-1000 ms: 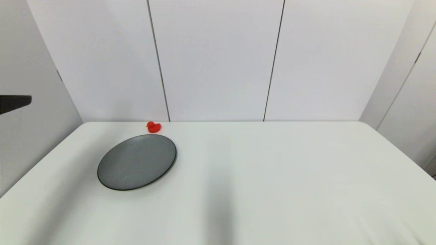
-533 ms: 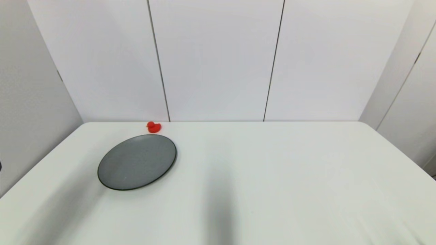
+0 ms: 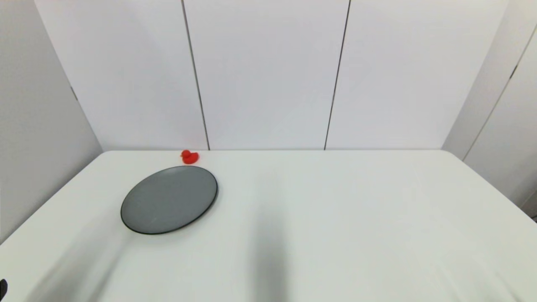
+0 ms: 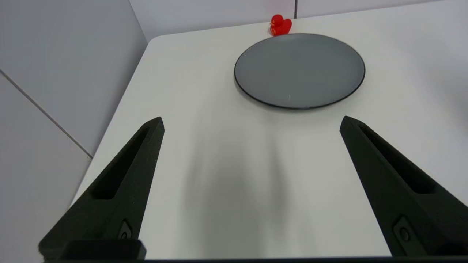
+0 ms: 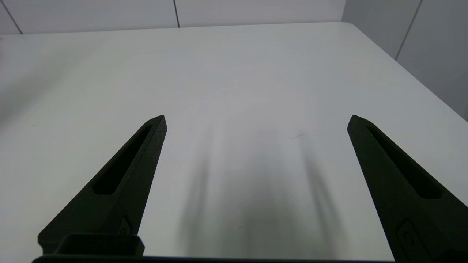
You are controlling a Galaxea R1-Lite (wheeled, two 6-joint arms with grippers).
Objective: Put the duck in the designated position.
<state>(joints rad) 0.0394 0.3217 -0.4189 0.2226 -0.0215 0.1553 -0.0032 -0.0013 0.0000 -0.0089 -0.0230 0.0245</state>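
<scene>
The duck (image 3: 189, 156), tiny, glossy and red, stands on the white table at its far edge, just behind the grey plate's (image 3: 169, 199) far rim and apart from it. The left wrist view shows the duck (image 4: 280, 25) beyond the plate (image 4: 299, 71), which has nothing on it. My left gripper (image 4: 252, 118) is open and holds nothing, over the table's near left part, well short of the plate. My right gripper (image 5: 257, 117) is open too, over bare table on the right side, with no object near it.
The white table (image 3: 335, 218) has grey wall panels behind it and on both sides. Its left edge (image 4: 120, 109) runs close beside the left gripper. A black sliver of my left arm (image 3: 2, 289) shows at the head view's lower left corner.
In the head view the black part of my left arm at the left edge has dropped from mid height to the bottom corner. Duck and plate have not moved.
</scene>
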